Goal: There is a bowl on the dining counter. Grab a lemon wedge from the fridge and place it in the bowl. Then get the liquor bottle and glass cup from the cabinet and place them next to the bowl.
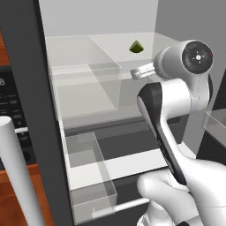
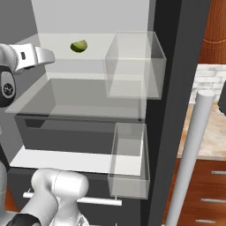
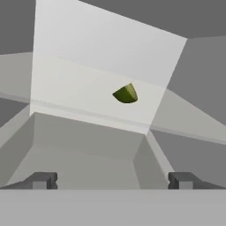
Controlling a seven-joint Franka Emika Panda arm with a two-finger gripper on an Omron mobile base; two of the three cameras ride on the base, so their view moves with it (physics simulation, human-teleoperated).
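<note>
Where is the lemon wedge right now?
The lemon wedge lies alone toward the back of the fridge's upper shelf, beside the clear bin, ahead of the open gripper.

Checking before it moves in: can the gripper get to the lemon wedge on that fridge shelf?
Probably yes. The lemon wedge lies alone on the open shelf ahead, and the jaws stand wide with nothing between.

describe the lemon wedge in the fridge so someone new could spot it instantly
Start at the open fridge and go to its upper glass shelf. Toward the back of that shelf lies the lemon wedge, a small yellow-green piece with a pointed top and rounded underside. It lies apart from the clear bins and is the one coloured item among the white and grey fittings.
</note>
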